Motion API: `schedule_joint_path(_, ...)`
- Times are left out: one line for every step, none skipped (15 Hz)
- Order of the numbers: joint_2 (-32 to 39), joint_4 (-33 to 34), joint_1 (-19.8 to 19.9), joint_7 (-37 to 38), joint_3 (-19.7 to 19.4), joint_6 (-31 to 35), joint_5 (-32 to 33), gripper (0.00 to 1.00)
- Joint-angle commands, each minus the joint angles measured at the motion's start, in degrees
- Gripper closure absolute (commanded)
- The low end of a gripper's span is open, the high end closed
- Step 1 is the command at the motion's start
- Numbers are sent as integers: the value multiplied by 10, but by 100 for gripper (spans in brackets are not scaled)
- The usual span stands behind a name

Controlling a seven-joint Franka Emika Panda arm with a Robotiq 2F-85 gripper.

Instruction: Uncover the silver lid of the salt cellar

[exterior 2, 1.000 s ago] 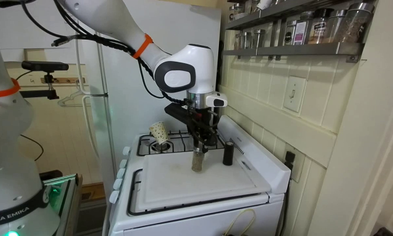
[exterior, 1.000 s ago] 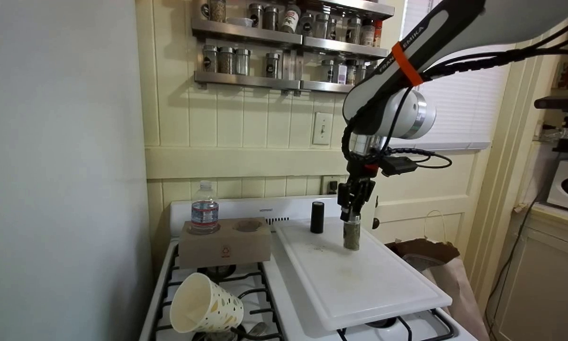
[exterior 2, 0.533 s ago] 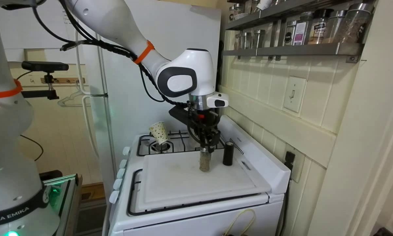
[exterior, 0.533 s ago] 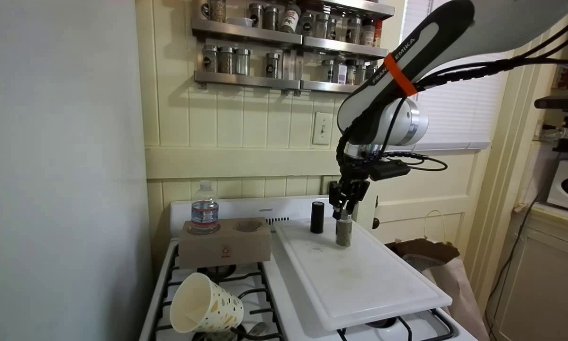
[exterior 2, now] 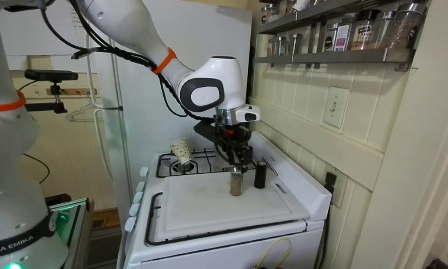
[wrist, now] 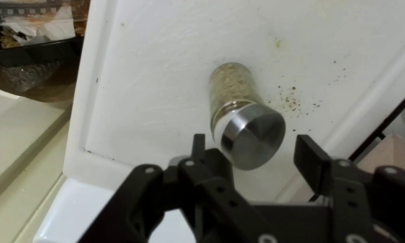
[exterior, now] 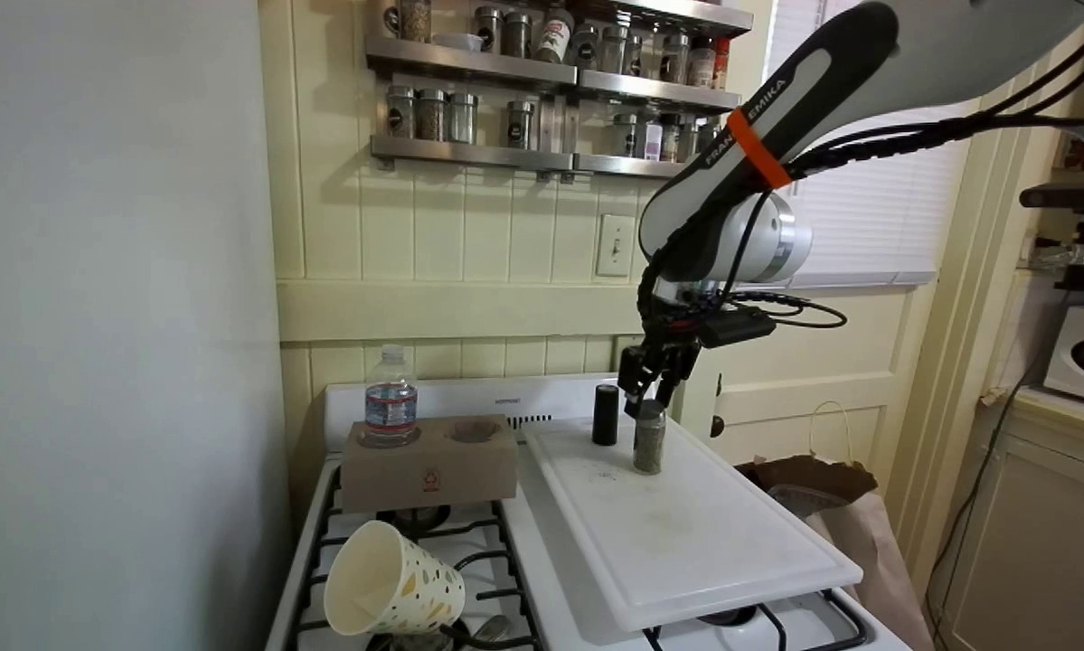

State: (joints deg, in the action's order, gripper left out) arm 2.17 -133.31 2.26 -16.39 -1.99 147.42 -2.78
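Observation:
The salt cellar (exterior: 648, 449) is a small glass jar of greyish-green grains. It stands upright on the white board (exterior: 731, 542) in both exterior views (exterior 2: 236, 184). The silver lid (wrist: 256, 136) sits on top of it. In the wrist view the jar's glass body (wrist: 232, 82) shows above the lid. My gripper (wrist: 251, 143) is open, its fingers (wrist: 312, 160) on either side of the lid, with a visible gap on the right. In an exterior view the gripper (exterior: 647, 402) points down at the lid's height or just above. Nothing is held.
A black shaker (exterior: 606, 416) stands close to the salt cellar, towards the stove's back panel (exterior 2: 294, 175). A box (exterior: 428, 479) with a water bottle (exterior: 391, 411) and a tilted paper cup (exterior: 415, 583) are on the burners. Spice shelves (exterior: 474, 154) hang above.
The salt cellar and gripper have shifted together across the board towards the black shaker. The gripper, earlier close around the lid, now stands open, showing more of the lid.

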Motion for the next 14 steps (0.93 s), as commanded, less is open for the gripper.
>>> schedule_joint_path(3, 2, 0, 3, 2, 10, -1, 6)
schedule_joint_path(2, 2, 0, 3, 2, 9, -1, 8)
schedule_joint_path(2, 3, 1, 3, 2, 9, 0, 10)
schedule_joint_path(2, 3, 1, 2, 2, 8, 0, 20)
schedule_joint_path(1, 4, 1, 1, 2, 6, 0, 24)
schedule_joint_path(1, 5, 0, 2, 2, 5, 1, 29)
schedule_joint_path(-2, 6, -1, 2, 3, -1, 3, 33)
schedule_joint_path(-4, 8, -2, 10, 3, -9, 20, 37)
schedule_joint_path(-7, 11, -3, 20, 3, -18, 42, 35)
schedule_joint_path(-10, 14, -5, 22, 4, -23, 55, 37)
schedule_joint_path(-12, 17, -6, 25, 5, -30, 69, 33)
schedule_joint_path(-15, 20, -7, 29, 6, -41, 83, 34)
schedule_joint_path(-17, 22, -8, 31, 8, -52, 94, 34)
schedule_joint_path(-17, 24, -9, 29, 10, -64, 99, 37)
